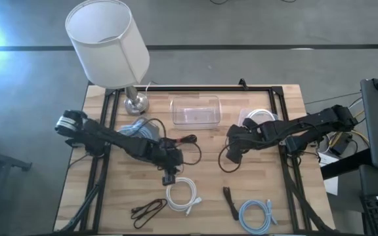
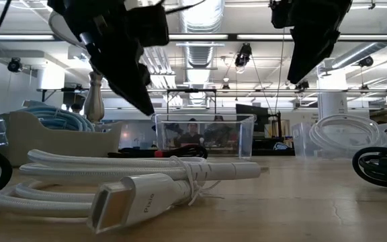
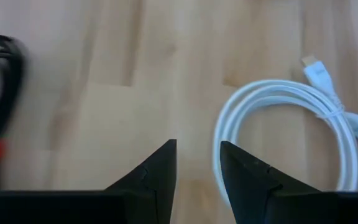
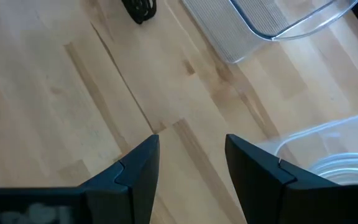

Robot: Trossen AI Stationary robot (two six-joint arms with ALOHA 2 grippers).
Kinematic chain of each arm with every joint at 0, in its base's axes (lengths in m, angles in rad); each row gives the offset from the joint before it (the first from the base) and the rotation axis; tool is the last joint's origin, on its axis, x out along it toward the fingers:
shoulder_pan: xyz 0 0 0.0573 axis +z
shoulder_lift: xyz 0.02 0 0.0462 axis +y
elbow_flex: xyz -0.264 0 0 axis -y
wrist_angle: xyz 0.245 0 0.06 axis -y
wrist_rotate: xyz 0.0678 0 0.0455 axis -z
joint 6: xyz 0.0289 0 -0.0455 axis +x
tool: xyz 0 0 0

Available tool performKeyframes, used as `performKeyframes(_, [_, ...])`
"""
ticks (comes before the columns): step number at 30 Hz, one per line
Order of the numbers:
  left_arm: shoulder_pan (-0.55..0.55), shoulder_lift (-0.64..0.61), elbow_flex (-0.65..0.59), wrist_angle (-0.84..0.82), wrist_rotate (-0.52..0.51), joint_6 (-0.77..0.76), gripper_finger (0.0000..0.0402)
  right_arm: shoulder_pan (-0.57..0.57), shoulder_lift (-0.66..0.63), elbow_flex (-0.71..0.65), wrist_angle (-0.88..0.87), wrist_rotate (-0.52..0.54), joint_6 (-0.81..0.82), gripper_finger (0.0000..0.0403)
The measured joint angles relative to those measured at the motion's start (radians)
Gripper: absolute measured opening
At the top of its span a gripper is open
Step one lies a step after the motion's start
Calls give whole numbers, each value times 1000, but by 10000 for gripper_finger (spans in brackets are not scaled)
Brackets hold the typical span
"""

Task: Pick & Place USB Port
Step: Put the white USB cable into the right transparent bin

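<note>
My left gripper [image 1: 170,176] hovers open with a narrow gap just beyond the far edge of a coiled white cable [image 1: 182,195], which shows beside its fingers in the left wrist view [image 3: 291,124]. My right gripper [image 1: 231,152] hangs open over bare wood right of centre [image 4: 191,137]. A clear empty bin [image 1: 194,110] stands at the far middle. A bundled black cable lies near the front edge. In the low view the white cable [image 2: 133,188] lies in the foreground, with both arms above the table.
A lamp [image 1: 107,42] stands at the far left corner. A black cable with a red band [image 1: 186,141] lies at the centre. A black coil [image 1: 148,210] and a light blue coil [image 1: 258,215] lie at the front. A tub holding white cable [image 1: 258,118] stands far right.
</note>
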Motion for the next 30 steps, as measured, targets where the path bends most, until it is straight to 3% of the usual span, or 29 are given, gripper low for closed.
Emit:
performKeyframes(8, [-10,112,0,79,101,-2,126,0,0,0,13,1,-22,178])
performKeyframes(30, [-59,239,3,111,104,-45,126,0,0,-8,74,4,-61,178])
